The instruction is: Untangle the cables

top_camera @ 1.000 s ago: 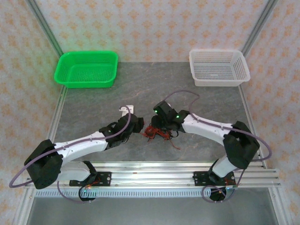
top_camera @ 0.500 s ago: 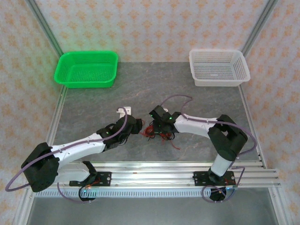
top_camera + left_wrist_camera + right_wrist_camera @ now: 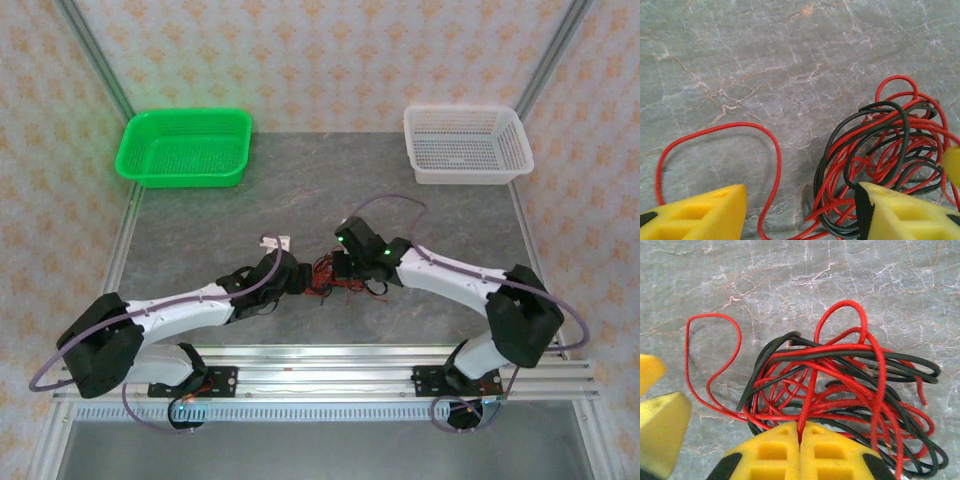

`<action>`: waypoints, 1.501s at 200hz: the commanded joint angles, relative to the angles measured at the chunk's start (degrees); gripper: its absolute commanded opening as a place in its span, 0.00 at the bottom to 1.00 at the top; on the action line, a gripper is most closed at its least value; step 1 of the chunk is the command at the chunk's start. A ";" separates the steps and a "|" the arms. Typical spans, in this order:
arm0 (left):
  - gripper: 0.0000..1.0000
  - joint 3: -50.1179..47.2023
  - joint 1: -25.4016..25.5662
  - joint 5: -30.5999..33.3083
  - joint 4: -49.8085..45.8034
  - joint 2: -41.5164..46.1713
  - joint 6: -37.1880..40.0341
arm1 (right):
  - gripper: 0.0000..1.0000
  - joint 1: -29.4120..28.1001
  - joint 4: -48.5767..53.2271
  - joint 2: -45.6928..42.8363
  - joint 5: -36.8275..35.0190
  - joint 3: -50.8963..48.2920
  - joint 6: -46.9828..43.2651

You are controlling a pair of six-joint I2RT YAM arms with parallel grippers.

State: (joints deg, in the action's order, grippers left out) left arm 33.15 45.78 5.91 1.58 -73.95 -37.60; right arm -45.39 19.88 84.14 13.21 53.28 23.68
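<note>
At mid-table, the cables [image 3: 328, 279]: we saw red and black strands knotted in one clump on the grey table [image 3: 200, 215], between both wrists, with one red loop straying out alone.
Right gripper [image 3: 800, 432]: its fingers were pressed together, pinching a red strand at the clump's near edge.
Left gripper [image 3: 800, 212]: spread, one finger near the stray red loop, the other over the clump's edge, with nothing pinched.
Step, as we judged it: anchor the clump, then draw one strand out.
Doing it well: we reckoned the left should close on the clump's body, not the loose loop, while the right pulled slowly and low, stopping if the whole knot dragged.
</note>
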 commanded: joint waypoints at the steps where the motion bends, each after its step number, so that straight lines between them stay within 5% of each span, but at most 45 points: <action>1: 0.60 -0.01 0.45 -1.23 3.02 -0.97 -1.24 | 0.00 2.98 -1.88 -3.58 5.96 -3.63 -1.30; 51: 0.60 1.49 0.56 -2.78 6.51 -5.78 -1.01 | 0.00 6.14 -5.58 -8.47 10.67 -9.37 1.90; 122: 0.60 8.44 2.10 -4.43 8.83 -15.85 0.94 | 0.00 7.23 -1.97 -9.86 6.25 -10.91 1.36; 213: 0.60 3.79 4.71 4.80 0.89 -19.07 -1.19 | 0.00 15.11 1.03 -5.66 0.82 -10.74 -8.21; 264: 0.60 4.97 4.71 6.74 1.40 -20.14 0.05 | 0.06 15.42 -3.69 1.23 3.57 -10.51 -14.93; 300: 0.60 5.86 4.68 8.62 2.27 -20.93 1.57 | 0.24 15.42 -3.29 0.67 5.59 -10.15 -15.29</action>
State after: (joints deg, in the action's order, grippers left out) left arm 38.48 50.28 10.85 6.85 -93.14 -37.65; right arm -30.17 17.19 85.73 17.87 42.98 10.04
